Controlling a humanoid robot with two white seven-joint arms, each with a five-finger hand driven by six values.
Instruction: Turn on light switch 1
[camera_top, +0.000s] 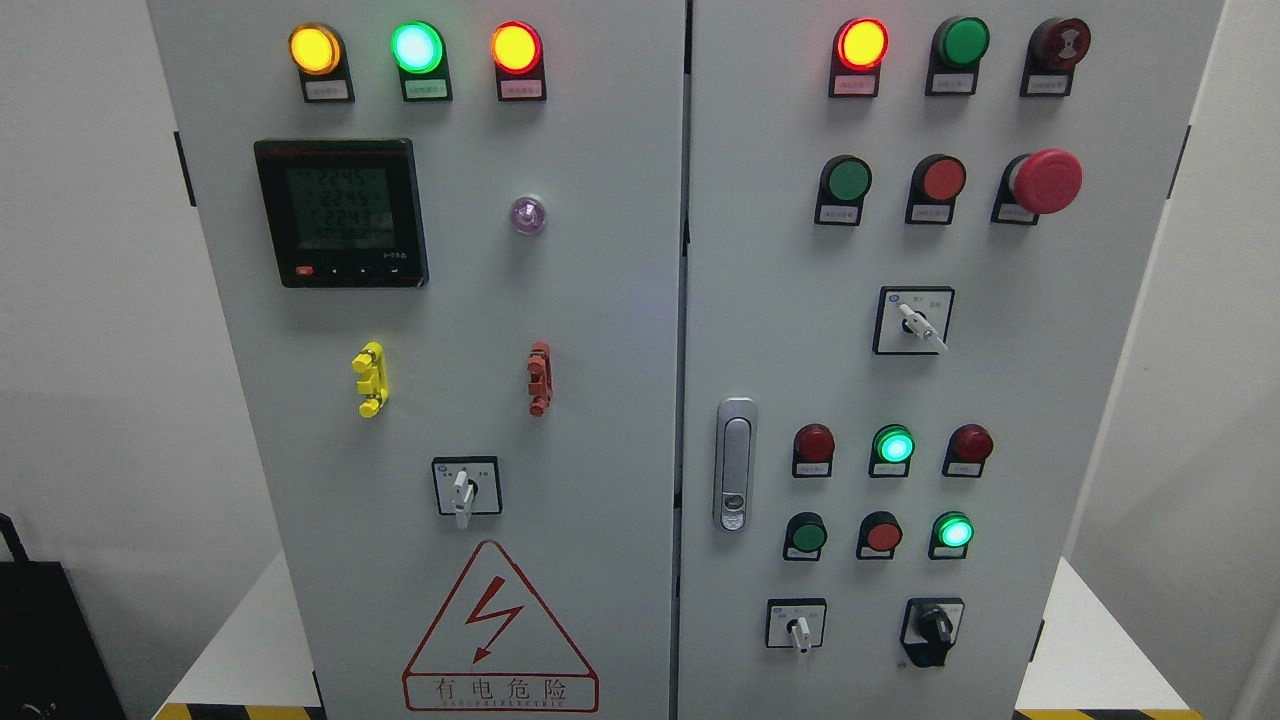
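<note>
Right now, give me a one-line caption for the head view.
Grey two-door control cabinet with lit indicator lamps, meter and rotary switches; no robot hands visible.

Warning sign (500, 630): "有电危险"

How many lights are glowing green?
3. One green lamp glows in the top row of the left door. Two are on the right door's lower part: one between two dark red lamps, one just below, further right.

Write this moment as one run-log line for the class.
stage: before reach | hands: neither in view | cabinet: doors shut | top-left lamps: lit | switch 1: labels unreadable, not identifiable
</note>
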